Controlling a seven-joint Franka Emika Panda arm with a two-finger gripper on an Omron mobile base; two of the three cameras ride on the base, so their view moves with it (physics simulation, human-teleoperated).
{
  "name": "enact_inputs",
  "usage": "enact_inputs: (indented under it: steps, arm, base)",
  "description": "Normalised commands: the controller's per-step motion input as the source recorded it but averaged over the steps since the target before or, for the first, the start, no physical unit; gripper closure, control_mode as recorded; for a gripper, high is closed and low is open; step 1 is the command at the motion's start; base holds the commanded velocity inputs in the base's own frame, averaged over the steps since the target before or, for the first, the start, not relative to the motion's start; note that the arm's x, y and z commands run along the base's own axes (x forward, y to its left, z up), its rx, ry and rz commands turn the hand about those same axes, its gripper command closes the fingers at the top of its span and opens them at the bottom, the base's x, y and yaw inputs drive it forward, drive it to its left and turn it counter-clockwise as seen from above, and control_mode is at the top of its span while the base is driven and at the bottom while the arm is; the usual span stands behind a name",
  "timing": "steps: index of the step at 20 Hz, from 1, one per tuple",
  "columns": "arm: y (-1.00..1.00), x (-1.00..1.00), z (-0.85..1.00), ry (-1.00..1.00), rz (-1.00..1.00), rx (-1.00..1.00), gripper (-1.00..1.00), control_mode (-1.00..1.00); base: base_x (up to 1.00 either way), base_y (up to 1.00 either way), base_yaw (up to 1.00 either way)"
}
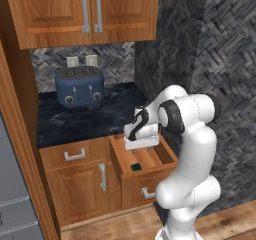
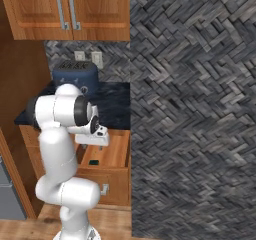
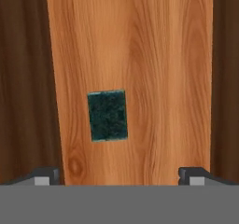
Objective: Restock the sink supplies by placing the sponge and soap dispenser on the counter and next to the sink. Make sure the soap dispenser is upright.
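The sponge (image 3: 107, 115), a small dark green pad, lies flat on the wooden floor of an open drawer (image 1: 167, 158) below the counter (image 1: 85, 119). It also shows in the base views as the sponge (image 1: 135, 167) near the drawer's front and as the sponge (image 2: 93, 161). My gripper (image 3: 119, 176) hangs over the drawer, pointing down, open, with nothing between its fingertips (image 3: 46, 176). The sponge sits below it, a little left of centre in the hand view. The hand (image 1: 141, 143) is above the drawer's rear half. The soap dispenser and the sink are out of view.
A blue toaster (image 1: 80, 86) stands on the counter against the back wall. Wooden upper cabinets (image 1: 90, 9) hang above it. A dark herringbone wall (image 1: 210, 44) closes the right side next to the drawer. Cabinet doors (image 1: 80, 184) sit left of the drawer.
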Motion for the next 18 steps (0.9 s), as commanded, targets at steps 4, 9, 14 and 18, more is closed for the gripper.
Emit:
enact_inputs:
  steps: [4, 9, 14, 18]
  arm:
    - [0.04, 0.28, -0.38, 0.0, 0.11, 0.0, -1.0, -1.0]
    - [0.22, 0.03, -0.45, 0.0, 0.05, 0.0, -1.0, -1.0]
    - [0.15, 0.0, -0.31, 0.0, 0.0, 0.0, -1.0, -1.0]
    - [0.0, 0.04, -0.19, 0.0, 0.0, 0.0, -1.0, -1.0]
  base:
    - [0.0, 0.0, 0.0]
    - [0.0, 0.0, 0.0]
    - [0.0, 0.0, 0.0]
    - [0.0, 0.0, 0.0]
